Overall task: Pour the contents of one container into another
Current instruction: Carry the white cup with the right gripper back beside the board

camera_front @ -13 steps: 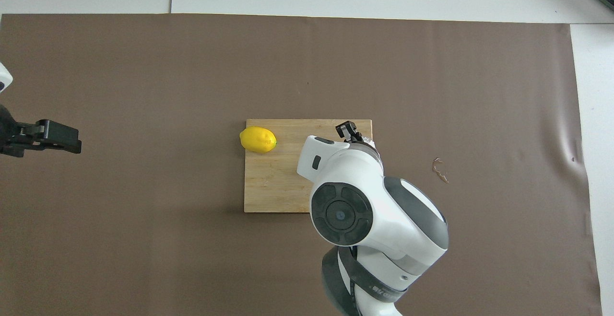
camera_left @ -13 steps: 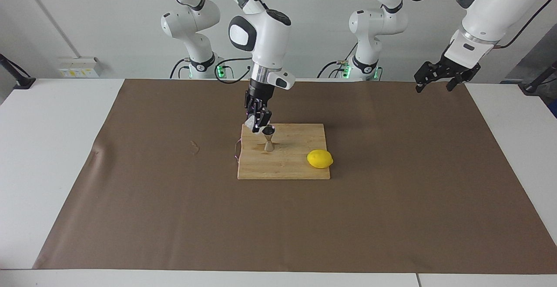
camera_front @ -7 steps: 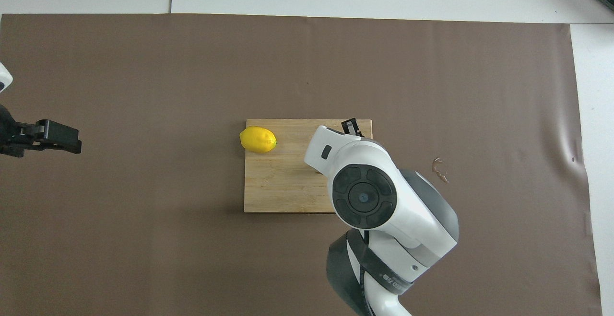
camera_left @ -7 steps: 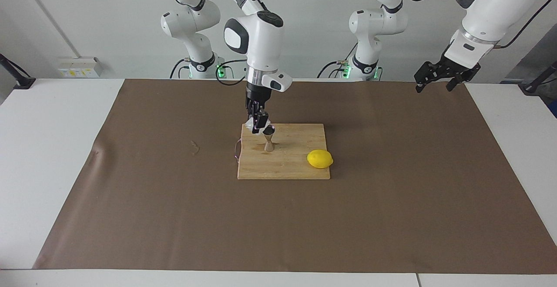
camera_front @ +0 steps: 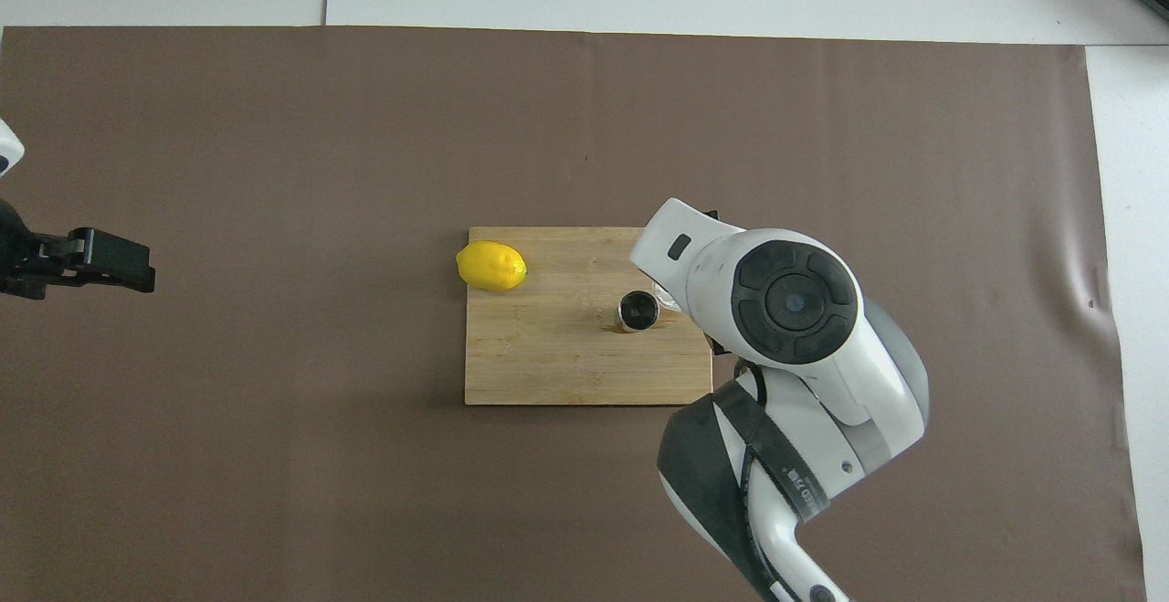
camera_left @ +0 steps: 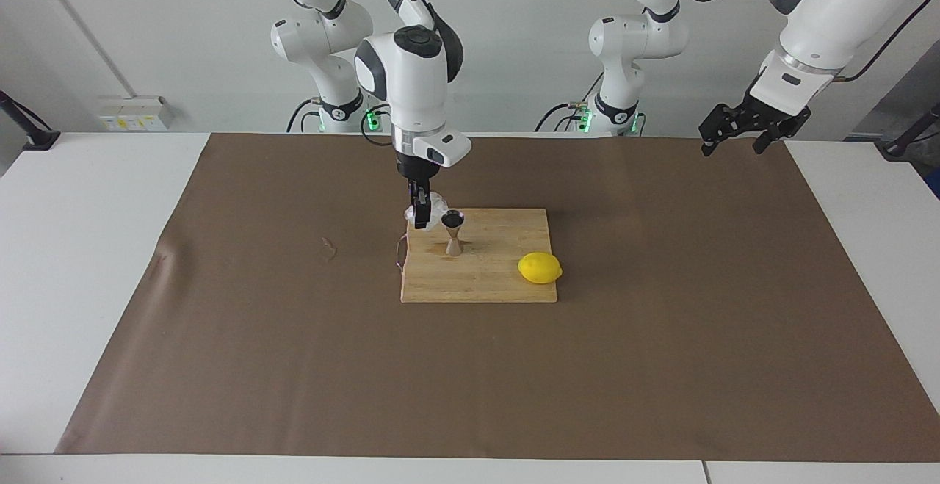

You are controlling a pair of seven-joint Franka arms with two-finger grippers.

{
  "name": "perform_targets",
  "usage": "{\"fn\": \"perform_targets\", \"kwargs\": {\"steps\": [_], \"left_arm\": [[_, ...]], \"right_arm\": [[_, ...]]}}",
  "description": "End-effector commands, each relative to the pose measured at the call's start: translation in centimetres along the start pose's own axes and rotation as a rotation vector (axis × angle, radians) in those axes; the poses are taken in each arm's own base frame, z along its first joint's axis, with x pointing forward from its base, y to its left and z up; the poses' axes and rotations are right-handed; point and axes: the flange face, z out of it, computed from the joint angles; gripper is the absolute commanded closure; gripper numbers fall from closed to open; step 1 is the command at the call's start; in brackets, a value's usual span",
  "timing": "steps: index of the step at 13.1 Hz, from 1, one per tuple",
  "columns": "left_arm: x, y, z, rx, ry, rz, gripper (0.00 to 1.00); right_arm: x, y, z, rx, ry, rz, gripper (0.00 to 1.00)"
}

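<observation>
The steel jigger (camera_left: pixel 453 232) stands upright on the wooden board (camera_left: pixel 499 282), its open top showing in the overhead view (camera_front: pixel 637 311). My right gripper (camera_left: pixel 421 215) is shut on the whitish translucent cup (camera_left: pixel 435 207). It holds the cup over the board's corner, close beside the jigger's rim at about rim height. I cannot tell the cup's tilt. In the overhead view the right arm's wrist hides the gripper and nearly all of the cup. My left gripper (camera_left: pixel 732 147) is open and empty, and waits raised over the mat's edge at the left arm's end (camera_front: pixel 137 269).
A yellow lemon (camera_left: pixel 540 268) lies at the board's corner toward the left arm's end (camera_front: pixel 491 266). A thin cord loop (camera_left: pixel 400 253) lies at the board's edge under the right gripper. A small mark (camera_left: pixel 327 249) is on the brown mat.
The right arm's wrist has turned and swung toward its own end of the table. The cup has drawn back from over the jigger's top to beside it. The left arm has not moved.
</observation>
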Motion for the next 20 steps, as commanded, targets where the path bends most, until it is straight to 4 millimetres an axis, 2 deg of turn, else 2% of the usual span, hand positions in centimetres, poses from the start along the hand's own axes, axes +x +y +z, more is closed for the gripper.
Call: {"fn": "perform_targets", "kwargs": {"steps": [1, 4, 8, 16, 20], "left_arm": [[-0.6, -0.2, -0.3, 0.018, -0.002, -0.004, 0.00], [-0.6, -0.3, -0.3, 0.018, -0.002, -0.004, 0.00], [-0.6, -0.3, -0.3, 0.018, -0.002, -0.004, 0.00], [-0.6, -0.3, -0.3, 0.018, -0.002, -0.004, 0.00], [-0.6, -0.2, -0.3, 0.018, -0.002, -0.002, 0.00]], "right_arm": [[-2.9, 0.5, 0.2, 0.022, 0.083, 0.033, 1.00], [-5.7, 0.6, 1.5, 0.051, 0.151, 0.065, 1.00], [-9.2, -0.3, 4.4, 0.082, 0.283, 0.108, 1.00], [-18.7, -4.3, 12.0, 0.093, 0.527, 0.159, 1.00], [-21.2, -6.0, 14.9, 0.093, 0.589, 0.181, 1.00]]}}
